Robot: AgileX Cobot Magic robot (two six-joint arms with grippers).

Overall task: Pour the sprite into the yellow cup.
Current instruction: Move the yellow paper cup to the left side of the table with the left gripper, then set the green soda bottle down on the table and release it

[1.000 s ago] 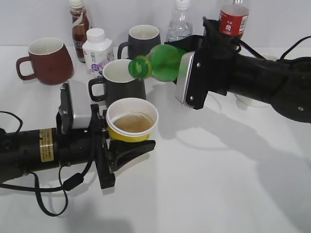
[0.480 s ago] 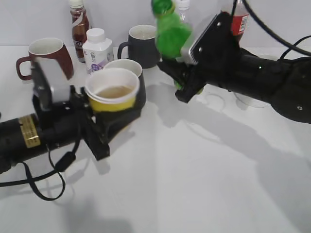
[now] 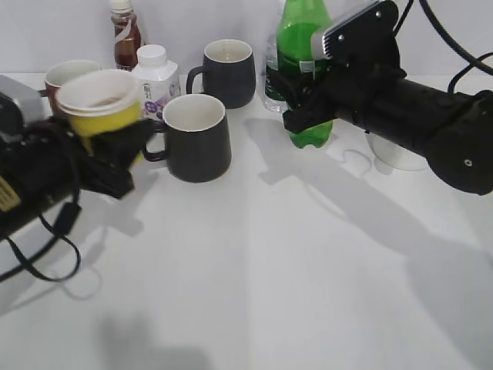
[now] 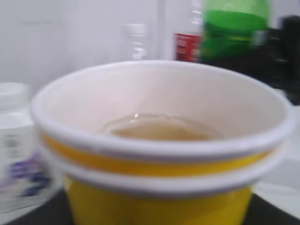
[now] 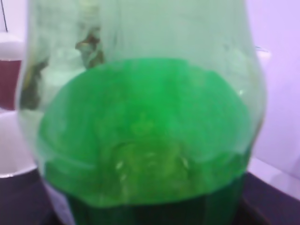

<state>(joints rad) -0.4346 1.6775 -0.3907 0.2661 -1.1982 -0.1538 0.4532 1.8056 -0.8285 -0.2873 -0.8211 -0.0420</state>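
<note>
The sprite (image 3: pixel 302 46) is a green plastic bottle, upright at the back right of centre, its base well above the table. My right gripper (image 3: pixel 304 104) is shut on its lower body. In the right wrist view the sprite (image 5: pixel 140 131) fills the frame. The yellow cup (image 3: pixel 98 108) has a white rim and holds some brownish liquid. My left gripper (image 3: pixel 123 154) is shut on it and holds it up at the far left. In the left wrist view the yellow cup (image 4: pixel 159 187) fills the frame, with the liquid (image 4: pixel 154 131) in its bottom.
A black mug (image 3: pixel 196 139) stands left of centre, another black mug (image 3: pixel 227 73) behind it. A brown-red mug (image 3: pixel 65 75), a white milk bottle (image 3: pixel 154 77) and a brown drink bottle (image 3: pixel 125 35) stand at the back left. A white bowl (image 3: pixel 397 154) sits under the right arm.
The right gripper has turned the sprite from tilted over the cup to upright and kept it at about the same height. The left gripper has carried the yellow cup up and to the left.
</note>
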